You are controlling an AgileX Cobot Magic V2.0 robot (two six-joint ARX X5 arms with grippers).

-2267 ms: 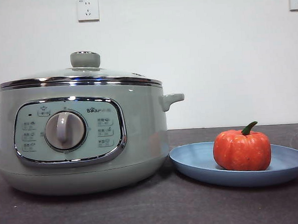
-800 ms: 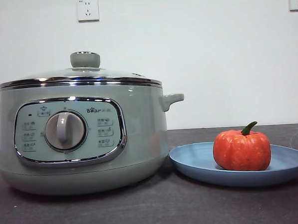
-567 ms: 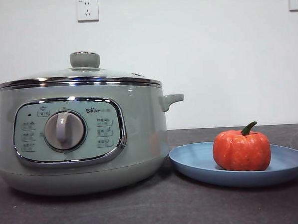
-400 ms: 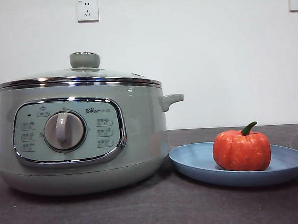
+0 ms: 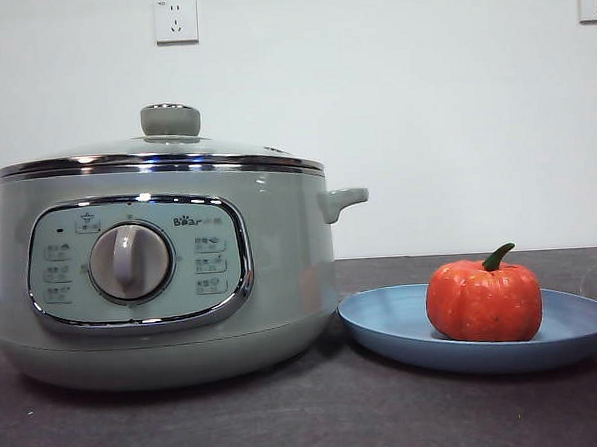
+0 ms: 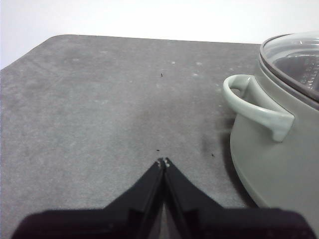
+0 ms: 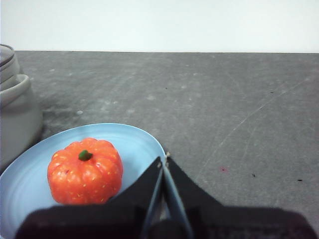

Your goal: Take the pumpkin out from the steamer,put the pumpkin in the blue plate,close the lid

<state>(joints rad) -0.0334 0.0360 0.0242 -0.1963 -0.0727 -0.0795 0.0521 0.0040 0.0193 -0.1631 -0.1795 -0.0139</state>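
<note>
The pumpkin (image 5: 484, 298) sits on the blue plate (image 5: 384, 324), lower right. The lid (image 5: 160, 151) rests on the steamer (image 5: 281, 274), left. Both the left gripper (image 6: 163, 163) and right gripper (image 7: 164, 160) have jaws pressed together, holding nothing. Best to just keep clear.

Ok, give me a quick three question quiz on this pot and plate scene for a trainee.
1. True or false: the lid sits on the steamer.
2. What does the pumpkin rest in?
A. the blue plate
B. the steamer
C. the bare table
3. How do the jaws of the left gripper and the right gripper stand?

Key: 1 true. 2 A. 3 Both shut and empty.
</note>
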